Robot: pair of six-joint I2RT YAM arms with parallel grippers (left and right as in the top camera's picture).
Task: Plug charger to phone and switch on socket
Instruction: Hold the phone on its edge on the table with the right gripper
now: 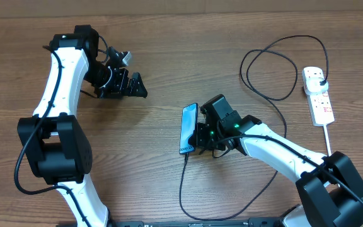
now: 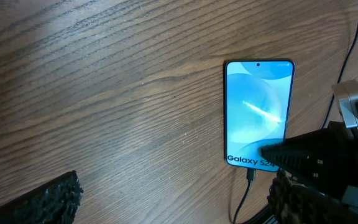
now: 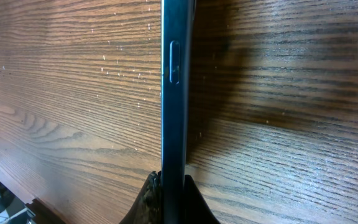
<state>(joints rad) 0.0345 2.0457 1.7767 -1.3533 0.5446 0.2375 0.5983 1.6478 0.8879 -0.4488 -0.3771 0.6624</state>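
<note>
The right gripper (image 1: 196, 141) is clenching the phone (image 1: 189, 125) near its bottom end, holding it tipped up on edge. The left gripper (image 1: 131, 85) is hanging wide open well left of the phone. The socket (image 1: 319, 94) is lying well right of the phone. The charger (image 2: 251, 177) is sitting plugged into the phone's bottom end.

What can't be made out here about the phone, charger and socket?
- Overhead: the socket switches are too small to read as on or off.
- Left wrist: the right gripper covers a lower corner of the phone; whether the charger tip is fully seated is unclear.
- Right wrist: the phone is edge-on, screen hidden.
</note>
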